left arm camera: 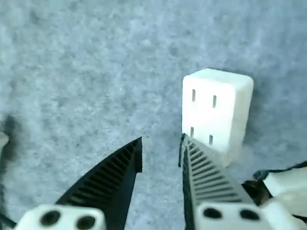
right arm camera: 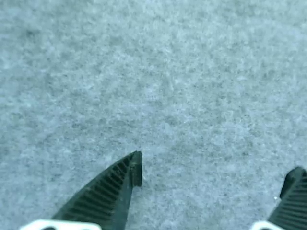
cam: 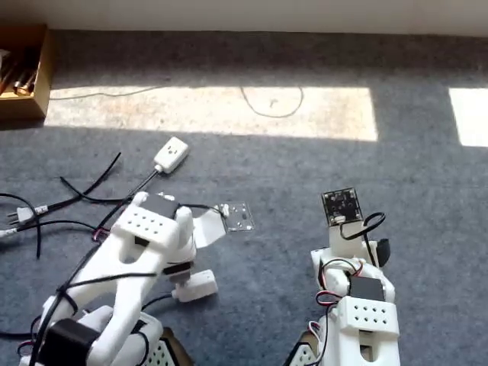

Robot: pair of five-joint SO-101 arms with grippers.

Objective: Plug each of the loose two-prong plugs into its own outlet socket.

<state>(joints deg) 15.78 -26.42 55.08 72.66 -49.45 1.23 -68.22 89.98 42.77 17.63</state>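
Left end effector [left arm camera: 160, 141]: narrow gap, nothing in it. One finger [left arm camera: 206, 172] sits just beside a white outlet [left arm camera: 216, 112], slots facing the camera, on grey carpet [left arm camera: 72, 72].

Right wrist view: right end effector [right arm camera: 216, 165] spread wide, empty, over carpet.

High view: far outlet [cam: 171, 155] on its cord; near outlet [cam: 197, 286] by the left arm [cam: 145, 229]. The near one is what the left wrist sees. Black-corded plug [cam: 21, 216] lies well apart, at the left edge.

Judgement: step in hand is taking hold of the near outlet. Grip the plug's body, not the cord, prongs clear, then line them with one slot pair. Outlet looks loose and may slide, so steady it with the other arm.
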